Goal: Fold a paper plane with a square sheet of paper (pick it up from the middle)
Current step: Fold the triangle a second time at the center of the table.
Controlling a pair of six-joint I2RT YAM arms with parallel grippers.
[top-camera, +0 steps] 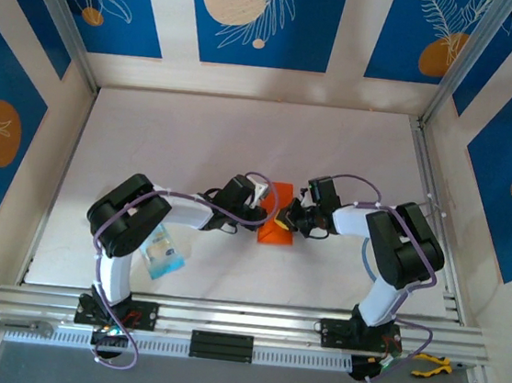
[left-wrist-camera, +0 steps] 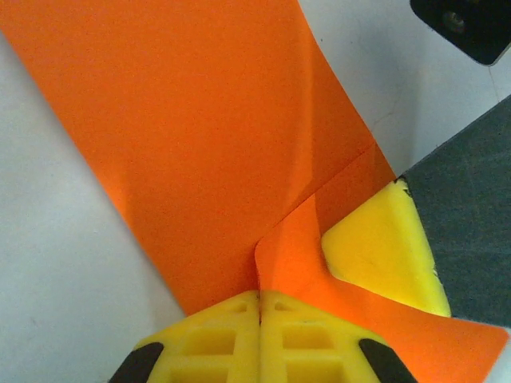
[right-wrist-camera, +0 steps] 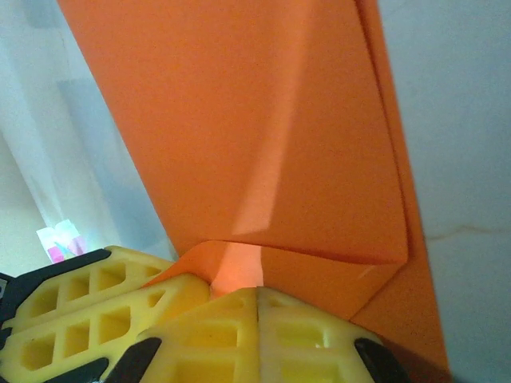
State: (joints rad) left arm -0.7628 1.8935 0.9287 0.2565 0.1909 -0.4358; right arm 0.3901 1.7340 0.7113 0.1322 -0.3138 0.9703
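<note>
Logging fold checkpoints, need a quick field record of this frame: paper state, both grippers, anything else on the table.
paper: orange paper, mid-table, partly folded, flaps creased over
plane: no dart shape yet
left: left gripper shut, pinching the orange paper
right: right gripper shut, pinching the orange paper from the opposite side
spacing: grippers close together
other: blue-clear packet by the left arm, apart from the paper

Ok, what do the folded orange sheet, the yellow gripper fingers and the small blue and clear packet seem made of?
The folded bright orange sheet looks like thin matte paper: sharp creases, one curling edge. The yellow gridded fingers look like matte moulded plastic or rubber; I can't tell which. The small blue and clear packet seems plastic film, partly see-through.
</note>
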